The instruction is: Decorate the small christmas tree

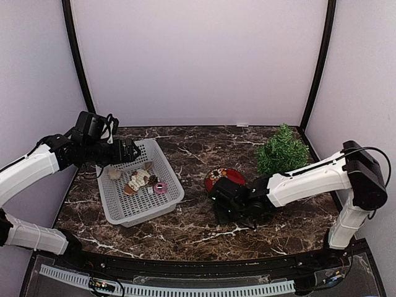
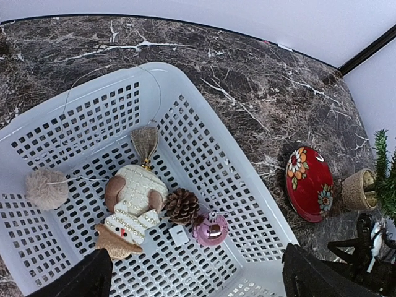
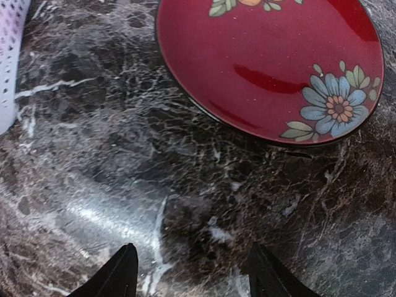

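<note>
Left gripper [image 1: 131,150] hovers spread wide and empty over the white basket [image 2: 230,179] of ornaments [image 2: 135,207]; right gripper [image 3: 192,257] hangs parted, holding nothing, above the counter [image 1: 198,154] near the red plate [image 3: 266,62]; the small christmas tree [image 1: 283,150] stands upright at the counter's far right corner.

We see a red plate [image 3: 266,68], blue flower [image 3: 337,108] at its four o'clock; a white perforated basket [image 2: 204,154]; a dark-green small christmas tree [image 1: 283,150]; a brown, white-veined table [image 3: 93,154].
</note>
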Available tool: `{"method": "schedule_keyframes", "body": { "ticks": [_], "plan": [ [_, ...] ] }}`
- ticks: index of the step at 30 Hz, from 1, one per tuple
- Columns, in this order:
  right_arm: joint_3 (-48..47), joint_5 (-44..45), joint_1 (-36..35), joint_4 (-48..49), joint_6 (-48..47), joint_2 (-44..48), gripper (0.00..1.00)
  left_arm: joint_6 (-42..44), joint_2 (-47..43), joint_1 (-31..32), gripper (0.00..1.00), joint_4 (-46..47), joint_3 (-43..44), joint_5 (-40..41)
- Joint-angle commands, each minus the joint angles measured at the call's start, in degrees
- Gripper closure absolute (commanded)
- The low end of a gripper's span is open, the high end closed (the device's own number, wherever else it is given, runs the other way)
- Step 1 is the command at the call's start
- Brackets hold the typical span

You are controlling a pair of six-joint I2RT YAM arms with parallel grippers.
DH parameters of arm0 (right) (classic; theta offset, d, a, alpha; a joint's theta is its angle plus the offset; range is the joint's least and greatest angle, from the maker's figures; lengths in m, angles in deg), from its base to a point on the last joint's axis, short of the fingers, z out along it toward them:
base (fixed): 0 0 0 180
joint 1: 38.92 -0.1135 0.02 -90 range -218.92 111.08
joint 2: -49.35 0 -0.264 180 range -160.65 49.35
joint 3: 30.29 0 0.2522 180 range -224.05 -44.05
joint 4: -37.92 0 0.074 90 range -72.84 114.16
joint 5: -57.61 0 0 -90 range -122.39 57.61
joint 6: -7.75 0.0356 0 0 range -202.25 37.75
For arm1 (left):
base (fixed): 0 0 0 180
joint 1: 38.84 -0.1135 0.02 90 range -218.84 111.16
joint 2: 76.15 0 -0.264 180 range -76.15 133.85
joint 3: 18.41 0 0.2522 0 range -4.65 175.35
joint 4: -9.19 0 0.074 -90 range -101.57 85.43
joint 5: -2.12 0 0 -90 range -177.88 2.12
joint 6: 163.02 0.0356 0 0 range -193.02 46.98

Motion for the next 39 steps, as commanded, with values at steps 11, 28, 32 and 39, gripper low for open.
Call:
{"method": "schedule_keyframes", "body": {
  "ticks": [11,28,32,39],
  "plan": [
    [-3.84,0.76,12.20,14.22,-4.29,-11.83,0.41,-0.85,-0.94,0.51,0.01,3.84,-0.49,-0.49],
    [-27.61,-2.20,16.88,12.86,-22.13,-20.18,0.36,1.44,1.77,0.51,0.01,5.79,-2.04,-2.80],
    [-24.95,-1.54,10.70,12.15,-24.28,-11.54,0.29,1.20,2.52,0.50,0.01,7.48,-2.16,-5.04],
    [-15.99,-4.11,4.49,6.45,-21.54,9.03,0.19,1.97,2.39,0.88,0.01,8.80,-1.41,-8.49]
  ]
}}
